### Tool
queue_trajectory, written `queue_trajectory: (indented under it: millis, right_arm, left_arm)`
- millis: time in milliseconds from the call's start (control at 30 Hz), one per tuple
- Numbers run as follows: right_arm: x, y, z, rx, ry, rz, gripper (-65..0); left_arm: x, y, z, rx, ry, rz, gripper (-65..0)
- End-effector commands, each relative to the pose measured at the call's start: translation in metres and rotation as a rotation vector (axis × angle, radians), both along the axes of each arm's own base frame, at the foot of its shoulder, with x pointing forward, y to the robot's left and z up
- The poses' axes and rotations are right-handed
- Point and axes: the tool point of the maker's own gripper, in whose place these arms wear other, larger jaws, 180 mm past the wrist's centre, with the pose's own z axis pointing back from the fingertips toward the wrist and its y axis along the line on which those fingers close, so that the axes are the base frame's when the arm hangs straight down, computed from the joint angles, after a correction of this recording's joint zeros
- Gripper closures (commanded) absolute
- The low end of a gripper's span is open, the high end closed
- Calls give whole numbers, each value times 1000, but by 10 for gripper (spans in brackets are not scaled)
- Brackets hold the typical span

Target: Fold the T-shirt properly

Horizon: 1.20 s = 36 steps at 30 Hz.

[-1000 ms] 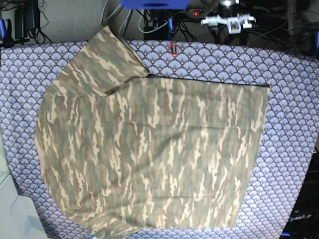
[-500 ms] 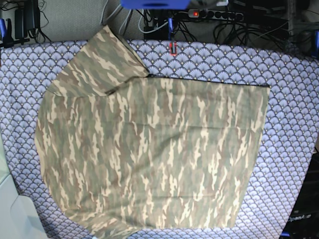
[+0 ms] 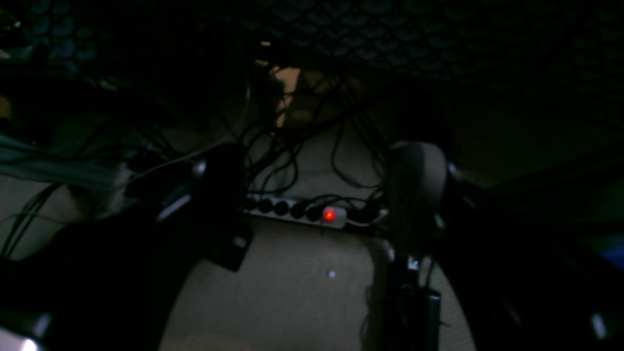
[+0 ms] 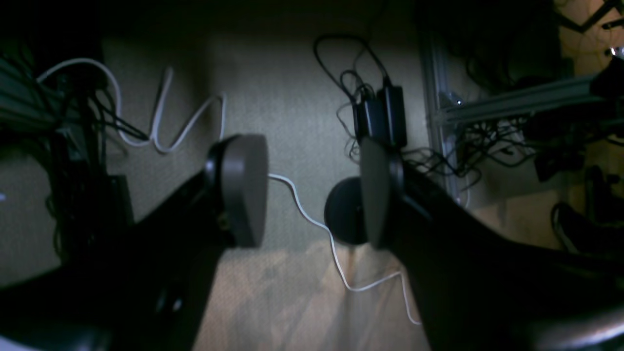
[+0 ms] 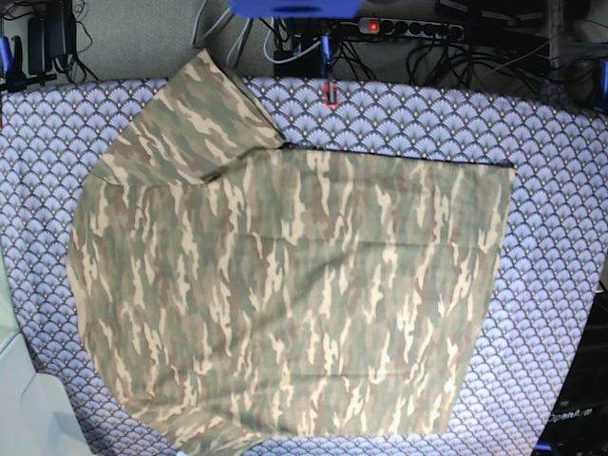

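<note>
- Both grippers look down past the table at the floor, neither near the cloth; from the base view I see no arm over the table.
- Left gripper [image 3: 317,195]: my wrist view is very dark, but the two dark fingers stand wide apart with nothing between them; beyond the gap lies a white power strip with a red lit switch [image 3: 312,213] amid tangled black cables.
- Right gripper [image 4: 312,192]: the grey rounded pads [image 4: 243,187] are spread well apart and hold nothing; behind them I see a thin white cable [image 4: 312,214] snaking over the floor, two black power adapters [image 4: 380,117] and a metal frame leg [image 4: 436,112].
- Camouflage-print short-sleeved T-shirt in olive, tan and brown [image 5: 294,294] lies spread flat, covering most of the purple-grey fan-scale patterned tablecloth [image 5: 551,247]; one sleeve points to the upper left, and nothing rests on the shirt.
</note>
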Motion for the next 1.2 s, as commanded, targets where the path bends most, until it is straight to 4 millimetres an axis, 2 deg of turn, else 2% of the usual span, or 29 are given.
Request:
queue_trajectory:
  millis: [0, 67, 167, 300, 367, 500, 667, 833, 967, 1067, 1167]
  right_arm:
    - [-16, -1, 13, -12, -7, 5, -283]
    - [-23, 3, 19, -11, -11, 14, -283]
    - [-30, 3, 21, -10, 2, 11, -283]
    - [-30, 3, 21, -11, 1, 10, -283]
    - [-29, 4, 21, -10, -1, 9, -283]
    - [-9, 2, 26, -22, -90, -8, -283]
    - [14, 7, 46, -8, -221, 13, -283]
    - [21, 7, 48, 15, -221, -7, -283]
    - [28, 0, 70, 1, -275, -17, -283]
    - [37, -3, 70, 20, -252, -45, -283]
    - [50, -9, 69, 31, -239, -75, -283]
  left_arm:
    - [-16, 0, 6, 6, 4, 2, -435]
    - [-24, 0, 7, 8, 16, 3, -435]
    - [-26, 0, 7, 9, 18, 5, -435]
    - [-33, 0, 8, 8, 32, 7, -435]
    - [-53, -2, 10, 5, 67, 8, -435]
    - [-93, -10, 18, -9, 139, 15, -435]
    - [-73, -12, 27, -6, 46, 19, -435]
    - [-73, -13, 28, -6, 43, 19, -435]
    - [-78, -13, 29, -5, 49, 19, -435]
    - [-84, -13, 31, -5, 61, 19, -435]
    - [-73, -13, 33, -3, 23, 20, -435]
